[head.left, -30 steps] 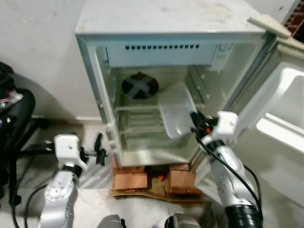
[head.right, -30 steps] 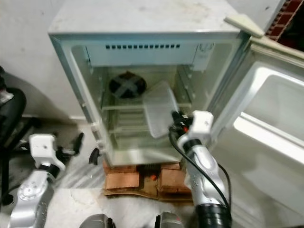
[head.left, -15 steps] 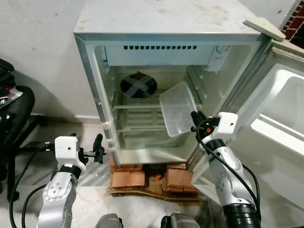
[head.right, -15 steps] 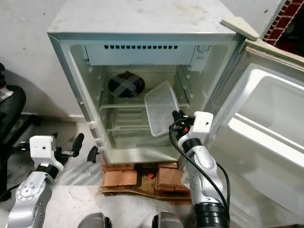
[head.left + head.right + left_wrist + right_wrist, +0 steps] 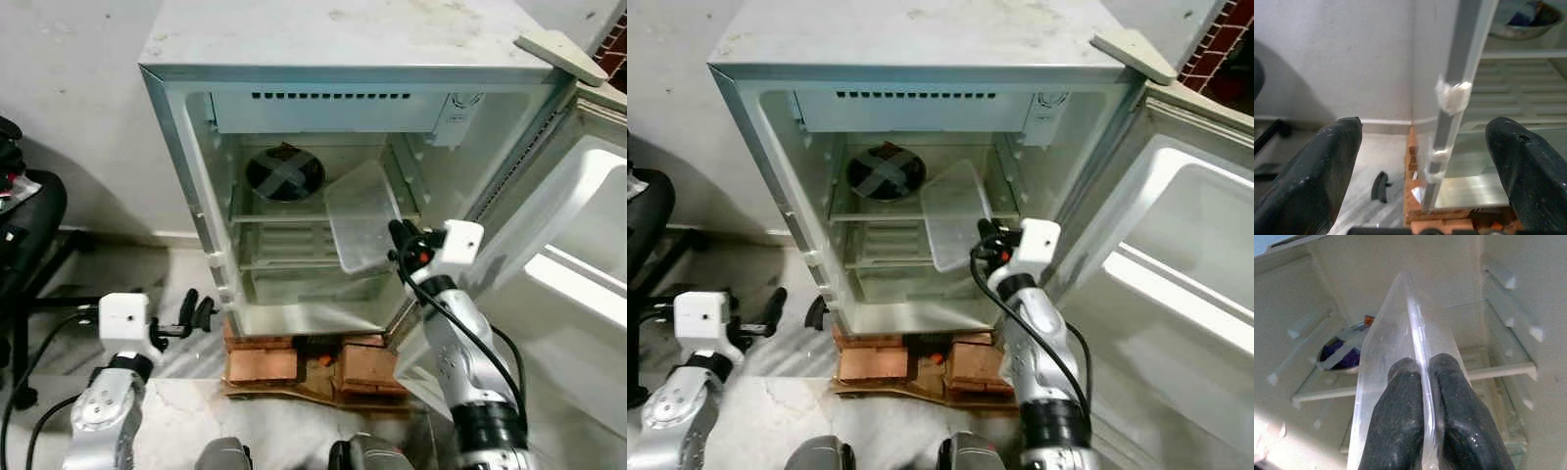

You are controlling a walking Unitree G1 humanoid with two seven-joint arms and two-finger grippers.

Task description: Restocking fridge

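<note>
A small white fridge (image 5: 343,39) stands open before me. My right gripper (image 5: 399,245) is shut on the rim of a clear plastic container (image 5: 361,215), which it holds tilted on edge inside the fridge, at the right by the upper shelf (image 5: 284,219). In the right wrist view both fingers (image 5: 1400,396) pinch the container's thin wall (image 5: 1396,318). A dark bowl (image 5: 285,174) with a taped cross sits at the back left of that shelf. My left gripper (image 5: 196,313) hangs open, low, just outside the fridge's left edge (image 5: 1449,98).
The fridge door (image 5: 588,225) swings wide open to the right. Bricks (image 5: 304,362) prop up the fridge on a tiled floor. A black chair (image 5: 24,225) stands at the far left against the wall. A small black scrap (image 5: 1379,186) lies on the floor.
The right gripper has carried the container slightly further into the fridge. The left arm has sunk a little lower. The camera has shifted somewhat.
</note>
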